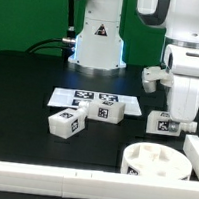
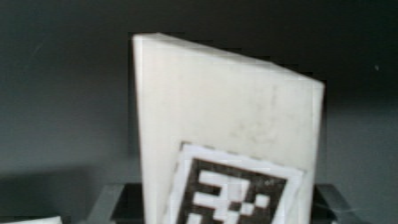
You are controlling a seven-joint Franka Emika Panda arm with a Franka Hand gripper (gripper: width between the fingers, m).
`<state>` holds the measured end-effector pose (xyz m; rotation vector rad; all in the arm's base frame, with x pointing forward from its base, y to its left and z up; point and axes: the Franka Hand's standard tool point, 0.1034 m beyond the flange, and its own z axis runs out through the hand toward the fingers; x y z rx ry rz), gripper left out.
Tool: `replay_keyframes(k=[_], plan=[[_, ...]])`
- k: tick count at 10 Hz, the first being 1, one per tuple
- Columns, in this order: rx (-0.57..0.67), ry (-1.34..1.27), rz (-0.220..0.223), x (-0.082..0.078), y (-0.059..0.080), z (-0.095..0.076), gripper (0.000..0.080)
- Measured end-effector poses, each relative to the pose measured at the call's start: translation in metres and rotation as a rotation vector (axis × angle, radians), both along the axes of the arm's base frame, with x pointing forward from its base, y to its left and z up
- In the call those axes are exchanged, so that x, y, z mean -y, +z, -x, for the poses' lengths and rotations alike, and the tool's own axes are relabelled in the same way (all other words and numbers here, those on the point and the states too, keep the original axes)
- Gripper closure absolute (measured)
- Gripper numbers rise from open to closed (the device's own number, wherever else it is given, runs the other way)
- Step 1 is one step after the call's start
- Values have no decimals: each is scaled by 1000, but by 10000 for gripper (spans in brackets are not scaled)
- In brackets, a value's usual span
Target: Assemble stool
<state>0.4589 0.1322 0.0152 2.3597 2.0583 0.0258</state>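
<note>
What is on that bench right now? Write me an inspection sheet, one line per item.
Surface: black table, matte, no spills seen.
Job's things: round seat at the front, on the exterior view's right. First leg and second leg lie loose mid-table. Third leg sits under the arm.
Clutter: marker board lies flat behind the loose legs. White border rail runs along the front edge.
Grippers: gripper is low at the third leg; it is shut on it.
Cables: dark cable beside the robot base.
Surroundings: green backdrop, nothing else seen.
</note>
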Motion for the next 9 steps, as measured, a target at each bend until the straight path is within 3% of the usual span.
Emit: replay_keyframes(k=[1,4,9], plan=[[0,49,1,1,0,0,479],[10,627,49,-9,0,6,479],[7,861,73,-1,-1,5,478]])
